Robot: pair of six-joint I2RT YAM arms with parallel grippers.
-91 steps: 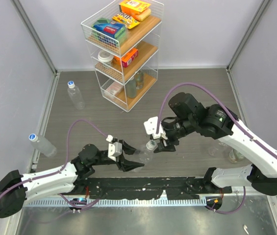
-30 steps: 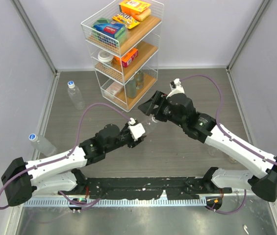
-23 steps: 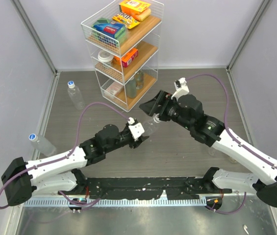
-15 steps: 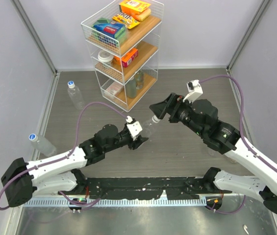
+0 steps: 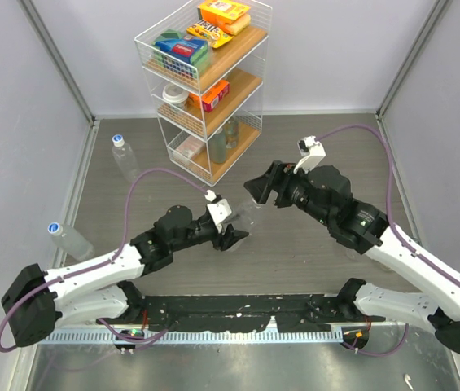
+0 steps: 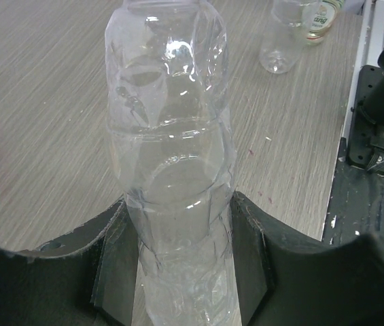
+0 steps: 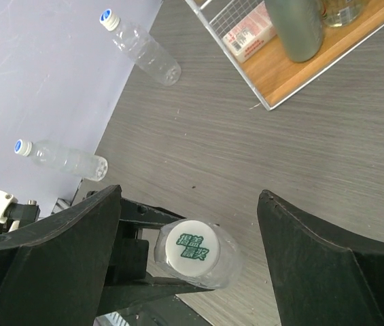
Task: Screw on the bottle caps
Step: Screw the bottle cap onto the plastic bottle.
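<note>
Bottle caps first: one small round white plastic cap point(image 7: 192, 248) printed with green characters sits on the neck of a clear, ribbed plastic bottle point(image 6: 171, 170) over the middle of the grey wood-grain bench point(image 5: 311, 147). The left gripper point(image 5: 230, 237) has its black fingers point(image 6: 249, 268) clenched on the lower body of this bottle, one pad against each side. In the top view the bottle points from those fingers toward the far right. Whether its base touches the bench cannot be told.

The right gripper point(image 7: 190, 204) is just beyond the capped end and looks straight at the cap. Its fingers point(image 7: 300, 265) are released and spread wide, one on each side of the cap and well apart from it, touching nothing.

Two more clear bottles stand upright at the left of the bench, each wearing a white cap with a blue rim: one far left point(image 5: 126, 159), the other nearer, against the left wall point(image 5: 71, 241). A white wire rack with wooden shelves point(image 5: 205, 81) stands at the far middle, holding boxes and jars. Another clear bottle point(image 6: 281, 37) stands on the right side of the bench.
</note>
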